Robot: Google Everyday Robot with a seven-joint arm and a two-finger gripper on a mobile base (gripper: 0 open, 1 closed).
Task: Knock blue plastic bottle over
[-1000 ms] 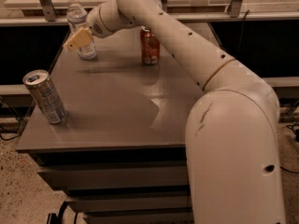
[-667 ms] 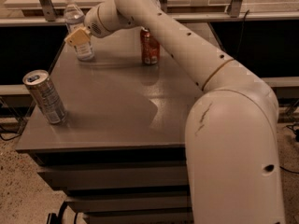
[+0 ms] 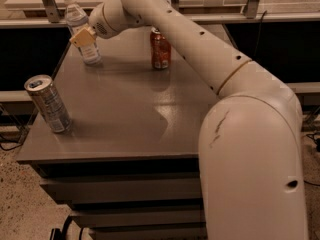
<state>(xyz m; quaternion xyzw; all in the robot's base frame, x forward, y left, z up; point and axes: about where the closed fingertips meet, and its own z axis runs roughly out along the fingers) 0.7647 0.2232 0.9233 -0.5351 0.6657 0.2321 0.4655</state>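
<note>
blue plastic bottle [image 3: 75, 17]: on its base at the far-left corner of the table [image 3: 125, 119], about 11 o'clock on the tabletop. Not knocked over. White cap leans toward 11 o'clock, base toward 5. The silver can leans the same way, so can't tell if it's a real tilt.

gripper [image 3: 82, 36]: tan tip sits over the bottle's mid-body, covering the label area. Looks like contact on the bottle's near side, can't confirm. Open or closed: can't tell from this angle.

arm [image 3: 200, 49]: white, runs from the robot's shoulder housing [image 3: 255, 174] at 4 o'clock in the view, across the table's right side, up to the wrist at 11 o'clock just right of the bottle.

red soda can [image 3: 160, 49]: upright, at 3 o'clock from the bottle, well apart from it, partly behind the arm.

silver can [image 3: 48, 104]: near the left edge, 8 o'clock on the tabletop, at 6-7 o'clock from the bottle, well apart from it.
</note>
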